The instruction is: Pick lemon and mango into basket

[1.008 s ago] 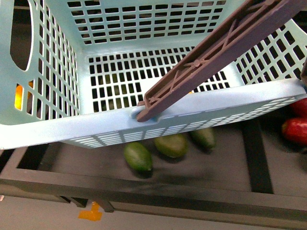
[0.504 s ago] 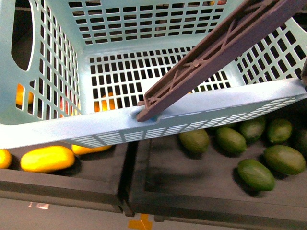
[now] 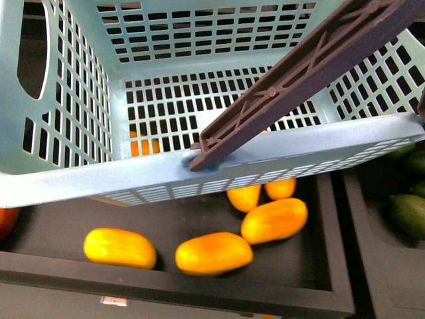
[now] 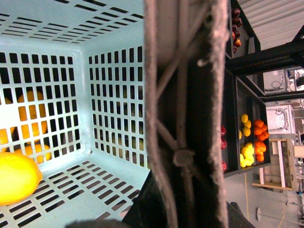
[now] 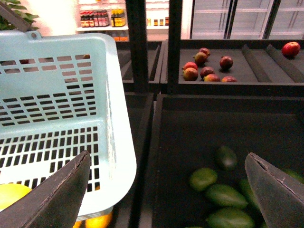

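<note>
Right tool (image 5: 166, 190) gapes wide, empty; left tool (image 4: 185, 213) clamps handle (image 3: 299, 73) of basket (image 3: 80, 183). Lemon (image 4: 16, 178) lies inside basket. Below: black shelf tray (image 3: 199, 292) of yellow fruit (image 3: 214, 252); green fruit (image 5: 223, 194) alongside; fridges (image 5: 228, 19) behind.

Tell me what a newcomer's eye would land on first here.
The light teal basket fills the front view, its brown handle slanting across it. Below its rim, yellow-orange fruits glow in a dark tray. In the left wrist view a lemon lies on the basket's floor.
</note>
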Robot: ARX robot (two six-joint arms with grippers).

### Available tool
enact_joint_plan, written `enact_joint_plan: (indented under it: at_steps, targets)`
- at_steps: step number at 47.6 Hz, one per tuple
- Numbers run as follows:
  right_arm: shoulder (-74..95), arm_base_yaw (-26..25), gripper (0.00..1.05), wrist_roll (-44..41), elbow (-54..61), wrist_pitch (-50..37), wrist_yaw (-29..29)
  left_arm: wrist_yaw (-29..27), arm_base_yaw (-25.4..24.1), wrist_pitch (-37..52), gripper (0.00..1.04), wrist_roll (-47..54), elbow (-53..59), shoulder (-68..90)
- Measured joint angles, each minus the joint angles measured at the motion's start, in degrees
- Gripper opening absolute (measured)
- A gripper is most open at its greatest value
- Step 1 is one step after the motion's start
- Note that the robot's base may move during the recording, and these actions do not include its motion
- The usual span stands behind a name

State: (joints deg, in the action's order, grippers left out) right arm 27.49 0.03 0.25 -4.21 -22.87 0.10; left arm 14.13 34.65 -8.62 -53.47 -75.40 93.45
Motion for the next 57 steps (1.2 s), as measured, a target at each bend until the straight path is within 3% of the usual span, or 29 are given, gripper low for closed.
enact_joint_plan:
  at_steps: [49,54,57]
  targets:
    - [-0.1,0.0,0.96,0.0,0.0,0.0,-0.5,-1.3,-1.1,0.0,0.04,0.1,0.0,0.0]
    - [5.6,2.4,0.96,10.3,-8.4,20.9,18.8,-1.4,-0.9,0.0,0.04,0.9,0.0,0.0]
    - [10.4,-1.7,0.96,16.8,-13.2,28.2,21.6,-0.5,-0.6,0.0,0.04,0.7,0.0,0.0]
